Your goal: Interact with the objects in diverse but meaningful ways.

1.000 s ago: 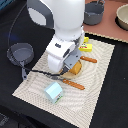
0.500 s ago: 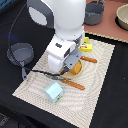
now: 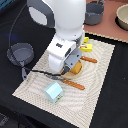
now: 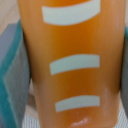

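While the bread loaf (image 4: 72, 62) fills the wrist view, its long axis running between the grey pads (image 4: 11, 75) on both flanks, the claw (image 3: 71, 69) looks clamped on it over the counter's mat (image 3: 100, 75).

Glossy plastic bread loaf (image 4: 70, 60) — smooth

grey pan (image 3: 21, 52) | beige mat (image 3: 97, 75) | orange-handled cutlery (image 3: 75, 85) | grey pot (image 3: 93, 14)
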{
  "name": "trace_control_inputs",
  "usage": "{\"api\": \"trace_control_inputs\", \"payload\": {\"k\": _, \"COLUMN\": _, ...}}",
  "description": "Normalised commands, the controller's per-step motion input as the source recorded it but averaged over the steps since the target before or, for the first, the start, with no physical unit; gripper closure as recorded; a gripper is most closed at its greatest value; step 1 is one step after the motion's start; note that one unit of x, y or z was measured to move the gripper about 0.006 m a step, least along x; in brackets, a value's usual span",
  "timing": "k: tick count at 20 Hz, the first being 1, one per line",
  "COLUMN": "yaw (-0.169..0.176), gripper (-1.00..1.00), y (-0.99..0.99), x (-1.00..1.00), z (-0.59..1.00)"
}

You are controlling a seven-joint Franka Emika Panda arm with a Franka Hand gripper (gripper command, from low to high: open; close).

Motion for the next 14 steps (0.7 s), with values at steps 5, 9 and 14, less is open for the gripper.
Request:
{"api": "trace_control_inputs", "payload": {"k": 5, "yaw": 0.136, "gripper": 1.0, "y": -0.09, "x": -0.47, "z": -0.03}}
{"api": "trace_control_inputs", "payload": {"k": 9, "yaw": 0.11, "gripper": 1.0, "y": -0.07, "x": -0.47, "z": 0.13}}
{"api": "trace_control_inputs", "payload": {"k": 14, "yaw": 0.009, "gripper": 1.0, "y": 0.04, "x": -0.18, "z": 0.98}}
